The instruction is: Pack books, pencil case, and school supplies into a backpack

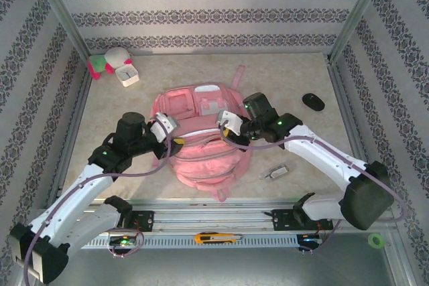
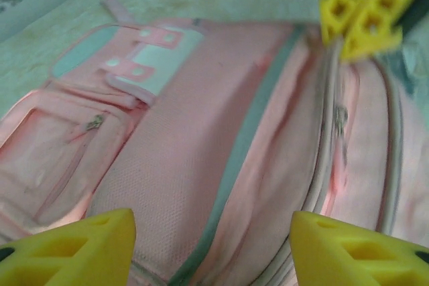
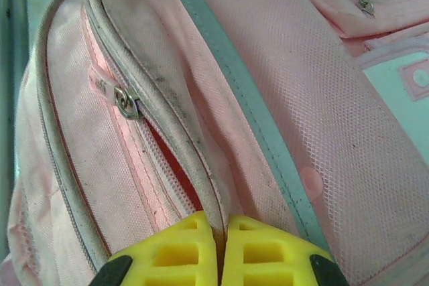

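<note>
Top: pink backpack (image 1: pixel 204 145) lies centre of surface (image 1: pixel 141 82); silver gadget (image 1: pixel 276 173) near backpack's right side.
Left wrist: left gripper (image 2: pixel 211 226) open, fingers apart above backpack front.
Right wrist: right gripper (image 3: pixel 220 226) closed, pinching backpack's zip-edge trim.

From the left wrist the backpack (image 2: pixel 188 165) is blurred and cropped; the grey gadget (image 1: pixel 276 173) is out of view.

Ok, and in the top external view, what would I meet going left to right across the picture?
Pink, green and white plush toy → white square clock → large pink fabric backpack → small silver-grey gadget → black oval object → green tape ring.
</note>
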